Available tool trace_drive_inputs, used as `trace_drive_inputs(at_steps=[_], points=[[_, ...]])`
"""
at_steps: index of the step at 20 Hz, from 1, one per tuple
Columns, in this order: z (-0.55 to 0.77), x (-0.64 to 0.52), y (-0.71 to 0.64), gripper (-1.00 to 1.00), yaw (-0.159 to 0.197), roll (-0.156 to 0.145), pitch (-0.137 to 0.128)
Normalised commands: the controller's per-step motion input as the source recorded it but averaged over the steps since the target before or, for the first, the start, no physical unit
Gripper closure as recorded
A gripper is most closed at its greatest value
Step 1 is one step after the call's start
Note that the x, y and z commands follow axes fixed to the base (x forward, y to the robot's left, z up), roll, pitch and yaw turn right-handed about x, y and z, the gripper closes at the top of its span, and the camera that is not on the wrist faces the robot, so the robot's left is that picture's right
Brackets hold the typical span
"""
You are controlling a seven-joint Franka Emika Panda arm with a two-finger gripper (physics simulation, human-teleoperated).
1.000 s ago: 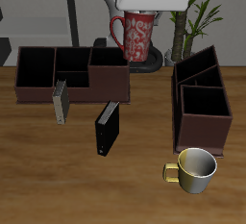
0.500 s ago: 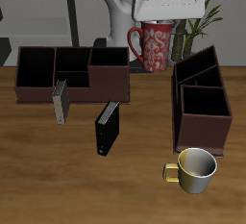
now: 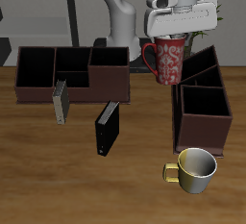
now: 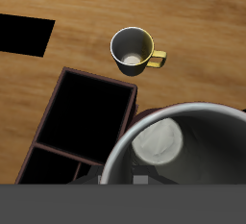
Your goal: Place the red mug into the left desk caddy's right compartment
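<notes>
Mug [image 3: 170,62], red and speckled, hangs in the air, clenched in the gripper [image 3: 173,37] by its rim, fingertips showing below the hand. It hovers just beside the left caddy [image 3: 200,103], near its back sections, well above the bench [image 3: 58,170]. Grasp and lift are done. Left to do: carry it over the large right compartment [image 4: 88,111], lower it in, let go. Yellow mug [image 4: 132,50] stands beyond the caddy.

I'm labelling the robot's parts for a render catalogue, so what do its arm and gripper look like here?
The arm is glossy white, made of rounded, tube-like segments with dark seams at the joints. The gripper has a boxy pale grey-white body, wider than tall, with a long, rounded groove along its face. No cables show. Its fingertips show at the mug's rim.
</notes>
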Motion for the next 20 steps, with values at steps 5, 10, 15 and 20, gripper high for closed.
trace_drive_inputs(at_steps=[5, 10, 15, 20], points=[[-0.09, 0.08, 0.22, 1.00, -0.002, 0.021, 0.008], [-0.07, 0.05, 0.12, 1.00, 0.006, 0.022, 0.004], [-0.07, 0.09, 0.11, 1.00, -0.024, -0.006, 0.007], [-0.10, 0.03, 0.15, 1.00, -0.008, 0.015, 0.013]])
